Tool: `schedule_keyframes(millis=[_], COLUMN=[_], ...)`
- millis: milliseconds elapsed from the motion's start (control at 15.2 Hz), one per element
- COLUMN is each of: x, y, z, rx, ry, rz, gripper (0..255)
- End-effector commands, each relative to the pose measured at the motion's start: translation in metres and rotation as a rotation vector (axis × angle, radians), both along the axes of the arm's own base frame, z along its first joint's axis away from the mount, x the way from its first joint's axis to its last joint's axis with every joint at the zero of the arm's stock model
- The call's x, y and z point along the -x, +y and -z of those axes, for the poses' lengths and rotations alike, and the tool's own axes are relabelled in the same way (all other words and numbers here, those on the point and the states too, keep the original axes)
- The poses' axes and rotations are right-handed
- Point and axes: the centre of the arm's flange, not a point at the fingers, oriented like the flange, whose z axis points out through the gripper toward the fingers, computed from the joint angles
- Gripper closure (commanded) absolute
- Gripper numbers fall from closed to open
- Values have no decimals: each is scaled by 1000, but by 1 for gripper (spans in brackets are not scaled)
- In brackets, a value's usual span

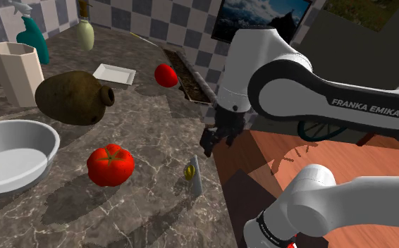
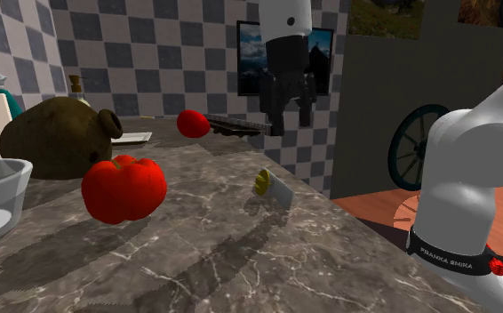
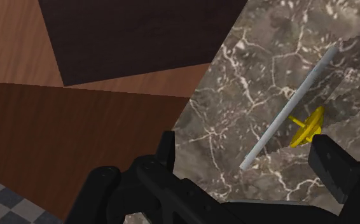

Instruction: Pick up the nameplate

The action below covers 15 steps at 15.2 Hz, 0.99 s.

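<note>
Nameplate [image 1: 195, 176]: thin grey plate, yellow emblem on one face, standing on edge on dark marble counter [image 1: 156, 134], close to counter's right edge in shoulder view. We see large red tomato [image 1: 110, 164] left of it, apart; white bowl [image 1: 11, 151] further left. Tool [image 1: 216, 141] hangs above counter edge, just beyond nameplate, not touching it. Fingers [image 3: 328, 162] spread wide, pinching nothing. In wrist view we see wooden floor [image 3: 77, 114] past counter edge.
</note>
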Motion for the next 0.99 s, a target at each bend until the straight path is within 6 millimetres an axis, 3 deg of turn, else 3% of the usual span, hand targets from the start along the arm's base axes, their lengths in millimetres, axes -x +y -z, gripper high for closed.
schedule_keyframes(millis=[0,264,858,924], x=[-3,-12,-12,-11], y=[26,72,72,71], z=[17,44,84,84], rx=[17,50,50,50], ry=[-2,-5,-5,-5], rz=[25,68,68,68], gripper=[0,0,0,255])
